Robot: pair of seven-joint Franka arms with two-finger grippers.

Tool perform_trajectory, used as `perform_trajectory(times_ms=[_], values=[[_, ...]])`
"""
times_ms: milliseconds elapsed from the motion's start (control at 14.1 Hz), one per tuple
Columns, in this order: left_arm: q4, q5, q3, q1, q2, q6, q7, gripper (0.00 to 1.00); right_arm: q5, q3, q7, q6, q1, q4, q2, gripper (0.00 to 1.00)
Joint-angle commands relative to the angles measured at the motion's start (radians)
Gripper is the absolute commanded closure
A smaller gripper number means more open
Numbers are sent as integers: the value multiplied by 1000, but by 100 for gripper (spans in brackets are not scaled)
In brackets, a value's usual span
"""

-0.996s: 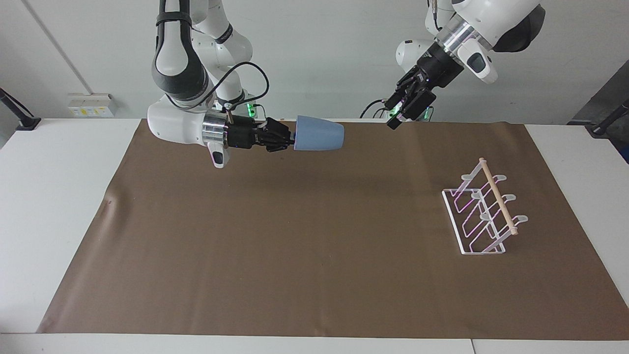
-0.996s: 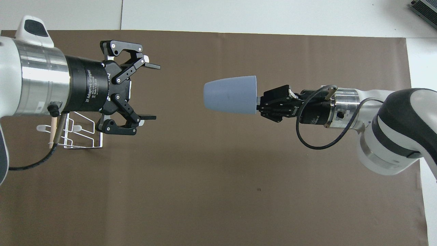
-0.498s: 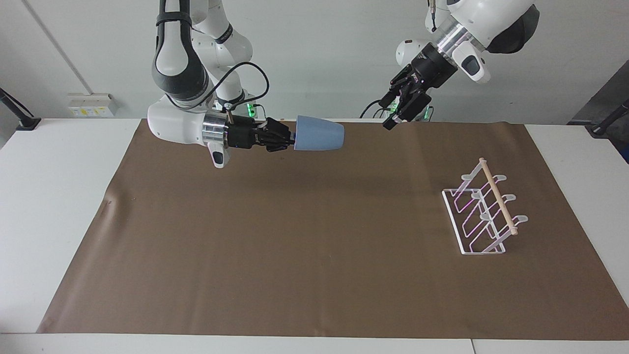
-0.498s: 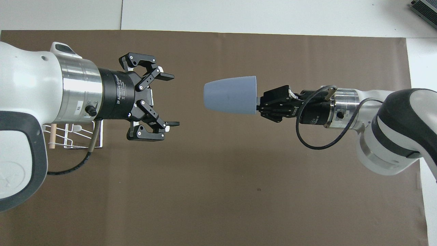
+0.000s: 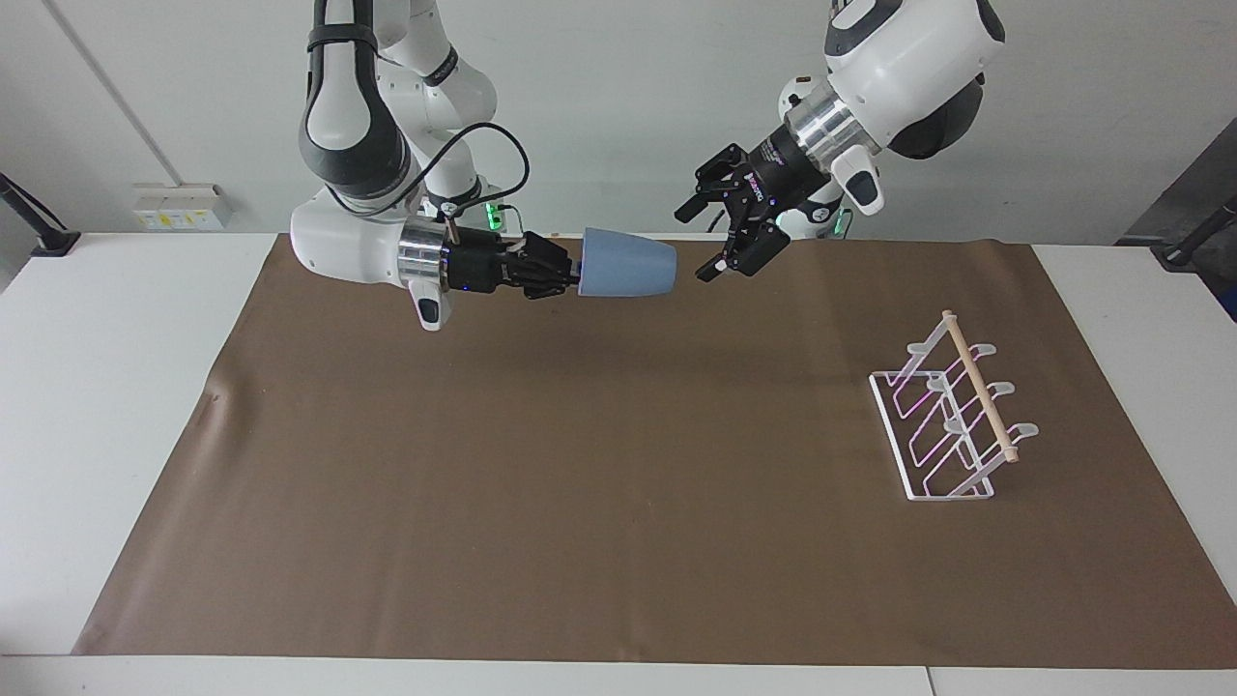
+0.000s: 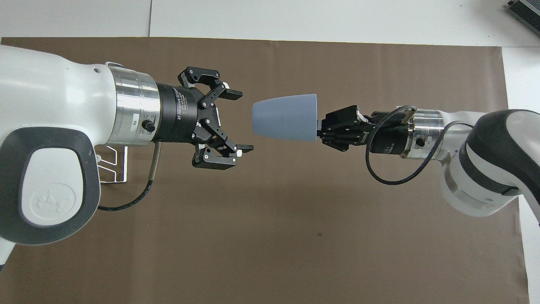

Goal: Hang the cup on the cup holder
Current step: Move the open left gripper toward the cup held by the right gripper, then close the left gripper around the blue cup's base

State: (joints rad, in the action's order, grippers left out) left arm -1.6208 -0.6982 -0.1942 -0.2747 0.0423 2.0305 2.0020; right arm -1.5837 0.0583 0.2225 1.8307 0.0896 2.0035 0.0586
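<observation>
The light-blue cup (image 5: 626, 262) lies on its side in the air over the middle part of the mat, also seen in the overhead view (image 6: 284, 117). My right gripper (image 5: 578, 271) (image 6: 319, 128) is shut on its wide rim, and the narrow bottom points toward the left arm. My left gripper (image 5: 698, 242) (image 6: 244, 120) is open and level with the cup, its fingertips just short of the cup's bottom and apart from it. The white wire cup holder (image 5: 952, 411) with a wooden dowel stands toward the left arm's end of the table. In the overhead view the left arm hides most of the holder (image 6: 114, 166).
A brown mat (image 5: 580, 503) covers most of the white table (image 5: 97, 387). Nothing else stands on it but the holder.
My left gripper has swung in from the holder's end toward the cup's bottom, staying open. The right arm and the cup have not moved.
</observation>
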Motion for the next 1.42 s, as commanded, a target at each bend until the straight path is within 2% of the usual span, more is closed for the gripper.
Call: perform_trajectory(times_ms=[0,356,641,925,996,1139,1210,1281,1352], values=[[-11,-23,9,-49,25,91,49,0,-19,8,-18,28,-1,24,-29,100],[1,-21,10,-86,65,139,61,0,-19,8,-18,28,-1,24,-29,100],[6,-12,10,-110,68,158,55,0,-19,8,-20,28,-1,24,-29,100],[24,42,7,-146,79,171,47,0,-19,8,-18,28,-1,24,-29,100],[25,40,7,-146,80,172,52,3,-19,8,-20,28,-1,24,-29,100],[27,42,7,-146,80,186,58,62,-19,8,-20,28,-1,24,-29,100],[27,45,7,-144,80,197,55,85,-19,8,-20,28,-1,24,-29,100],[25,45,7,-141,80,198,44,100,-19,8,-20,28,-1,24,-29,100],[25,45,7,-141,80,197,44,100,-19,8,-23,28,-1,24,-29,100]])
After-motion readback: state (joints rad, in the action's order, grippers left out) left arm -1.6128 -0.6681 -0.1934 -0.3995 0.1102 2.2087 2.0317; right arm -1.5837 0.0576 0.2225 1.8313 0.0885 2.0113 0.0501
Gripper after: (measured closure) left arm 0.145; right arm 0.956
